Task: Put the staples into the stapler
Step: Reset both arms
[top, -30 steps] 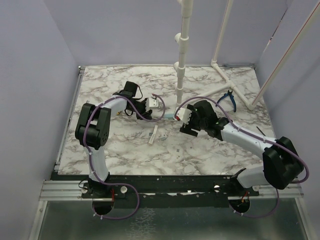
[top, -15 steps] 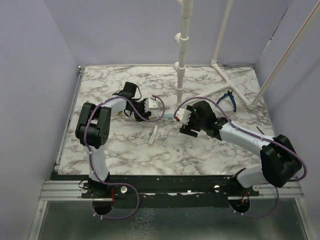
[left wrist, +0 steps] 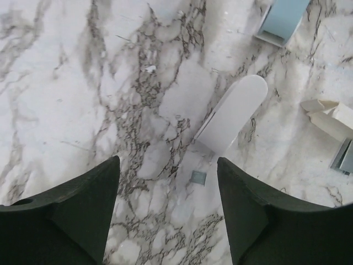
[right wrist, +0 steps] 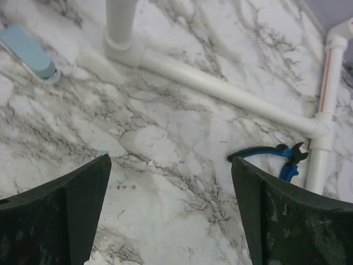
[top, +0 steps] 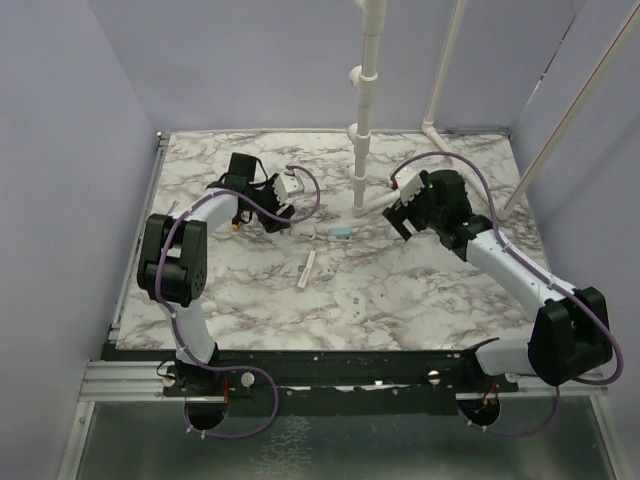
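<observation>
Seeing stapler (top: 341, 232) lying free on marble table (top: 200, 290), centre of top view: light-blue top, thin white base, one rounded end. Left gripper (left wrist: 167, 163) hovers upper left of it, jaws apart, empty. Right gripper (right wrist: 171, 159) sits upper right by white pipe (top: 362, 150), jaws wide, empty

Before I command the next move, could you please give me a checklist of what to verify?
1. Left gripper open, empty: ok.
2. Right gripper open, empty: ok.
3. Light blue and white mini stapler lying free on the marble table: ok.
4. Stapler's tray open: cannot tell.
5. Thin silvery-grey staple strip found: cannot tell; probably the grey sliver beside the small white box.
6. Blue-handled pliers away from stapler: ok.
</observation>
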Controlling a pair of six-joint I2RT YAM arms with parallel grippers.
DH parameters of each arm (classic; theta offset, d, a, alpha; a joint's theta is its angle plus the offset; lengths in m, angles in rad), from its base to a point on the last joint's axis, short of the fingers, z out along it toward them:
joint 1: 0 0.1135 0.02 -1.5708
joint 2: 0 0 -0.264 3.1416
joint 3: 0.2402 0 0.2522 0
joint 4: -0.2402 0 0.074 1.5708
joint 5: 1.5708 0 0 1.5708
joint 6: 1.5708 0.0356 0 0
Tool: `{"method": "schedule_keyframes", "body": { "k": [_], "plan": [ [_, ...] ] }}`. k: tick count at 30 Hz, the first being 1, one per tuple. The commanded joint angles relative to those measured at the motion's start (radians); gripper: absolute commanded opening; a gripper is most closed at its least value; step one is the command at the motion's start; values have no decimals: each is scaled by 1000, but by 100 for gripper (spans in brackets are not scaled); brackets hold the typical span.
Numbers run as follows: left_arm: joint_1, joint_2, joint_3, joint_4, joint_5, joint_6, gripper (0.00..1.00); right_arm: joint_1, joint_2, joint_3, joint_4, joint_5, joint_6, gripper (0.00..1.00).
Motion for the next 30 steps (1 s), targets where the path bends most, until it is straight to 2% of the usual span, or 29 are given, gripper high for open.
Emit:
{"method": "schedule_keyframes", "body": {
  "k": [1, 4, 10, 14, 16, 17, 19, 24, 27, 30],
  "plan": [
    [6, -147, -51, 135, -44, -198, 73, -20, -38, 92, 10, -11, 162, 95],
    [15, -240, -122, 261, -90, -335, 74, -31, -39, 141, 14, 75, 237, 100],
    [19, -492, -313, 513, -248, -513, 78, -72, -94, 185, 33, 84, 353, 100],
    [36, -604, -368, 559, -414, -655, 82, -73, -168, 166, 72, 125, 385, 100],
    [50, -669, -401, 572, -500, -716, 95, -73, -211, 131, 113, 115, 384, 100],
    [62, -709, -433, 599, -531, -750, 99, -73, -236, 108, 137, 113, 395, 100],
    [87, -787, -488, 641, -557, -810, 99, -73, -290, 52, 178, 96, 405, 100],
    [106, -937, -534, 613, -602, -853, 99, -73, -441, -131, 331, 25, 347, 100],
    [107, -979, -506, 512, -588, -811, 99, -73, -466, -133, 314, 50, 344, 100],
    [113, -997, -493, 480, -588, -819, 99, -73, -483, -152, 334, 48, 346, 100]
  ]
}}
